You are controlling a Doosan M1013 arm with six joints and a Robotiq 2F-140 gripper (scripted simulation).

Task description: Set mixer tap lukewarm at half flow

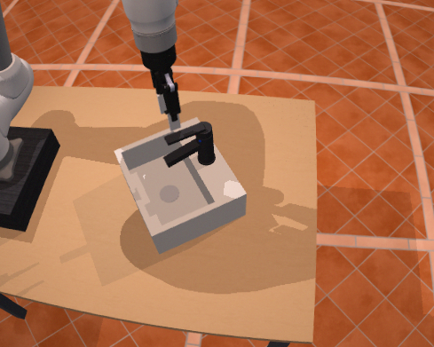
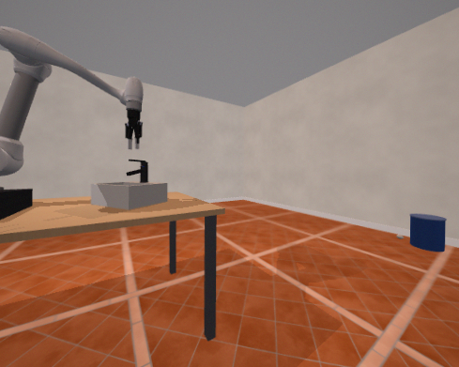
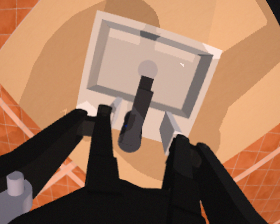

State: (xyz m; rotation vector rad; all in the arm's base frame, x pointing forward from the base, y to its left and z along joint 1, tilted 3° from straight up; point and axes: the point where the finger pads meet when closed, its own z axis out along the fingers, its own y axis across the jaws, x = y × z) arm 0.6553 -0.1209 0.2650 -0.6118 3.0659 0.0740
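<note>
A black mixer tap (image 1: 205,146) (image 2: 144,171) (image 3: 133,122) stands on the back rim of a grey sink basin (image 1: 198,224) (image 2: 130,196) (image 3: 94,53). Its lever (image 1: 186,134) (image 2: 135,161) lies low and about level, in line with the spout (image 1: 180,155) below it. A small blue dot (image 1: 200,141) shows on the tap body. My gripper (image 1: 175,124) (image 2: 133,145) (image 3: 141,114) hangs above the tap with clear air between them. Its fingers are partly open and empty. In the wrist view the tap shows between the two fingers.
The sink stands on a wooden table (image 1: 273,153) (image 2: 78,219). The robot's black base block (image 1: 16,176) (image 2: 5,204) is at the table's left. A blue bin (image 2: 427,232) stands on the floor by the far wall.
</note>
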